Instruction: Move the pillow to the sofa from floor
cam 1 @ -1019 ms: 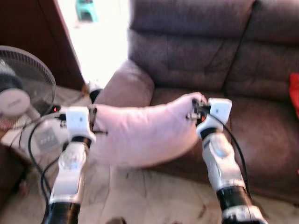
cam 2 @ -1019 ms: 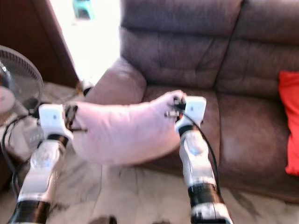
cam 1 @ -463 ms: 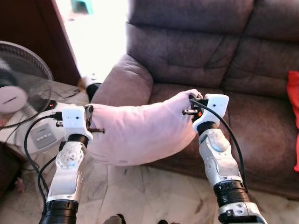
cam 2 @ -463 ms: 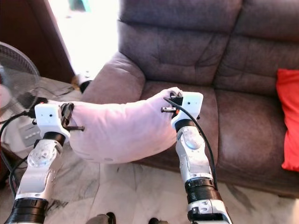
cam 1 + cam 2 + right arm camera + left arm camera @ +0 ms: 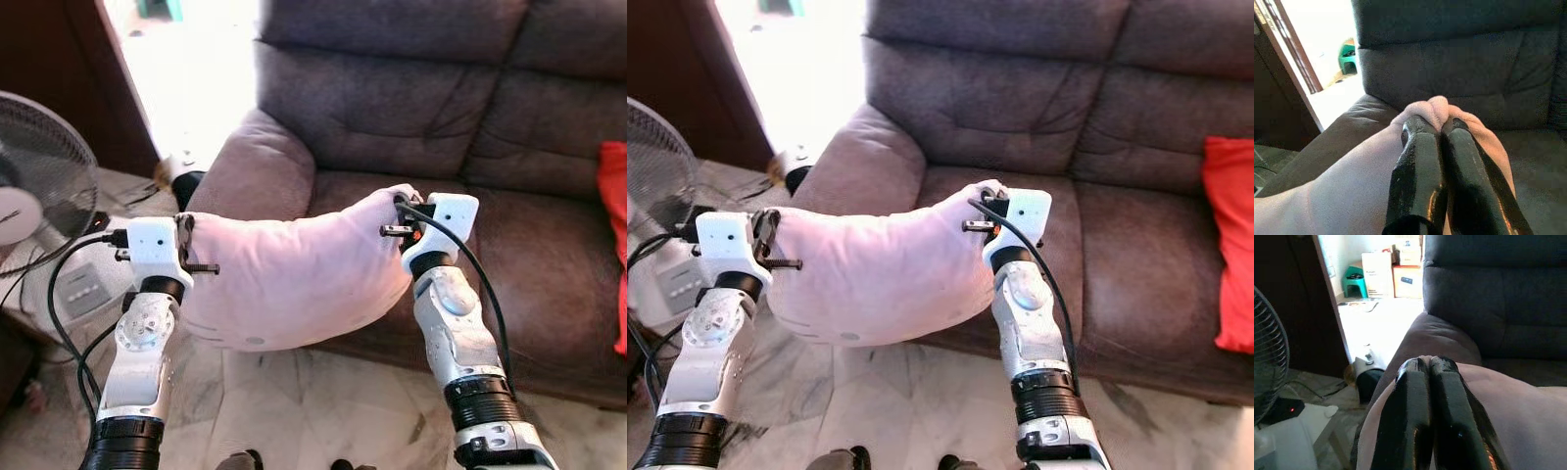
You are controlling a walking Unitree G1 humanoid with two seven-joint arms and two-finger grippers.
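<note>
Hanging clear of the floor, the soft pale-pink pillow [image 5: 294, 279] was pinched at each end by the left gripper [image 5: 1428, 363] and right gripper [image 5: 1436, 125], before the brown leather sofa [image 5: 490, 147]; only placing it remained.

Both silver arms reach forward, raised. The left gripper [image 5: 1429, 369] has its fingers pressed together, pinching one end of the pillow [image 5: 294, 279]. The right gripper [image 5: 1437, 129] pinches the other end.

No lettering, label, brand or number could be read anywhere; the printing on the cardboard boxes [image 5: 1393, 267] beyond the doorway was too small to make out.
</note>
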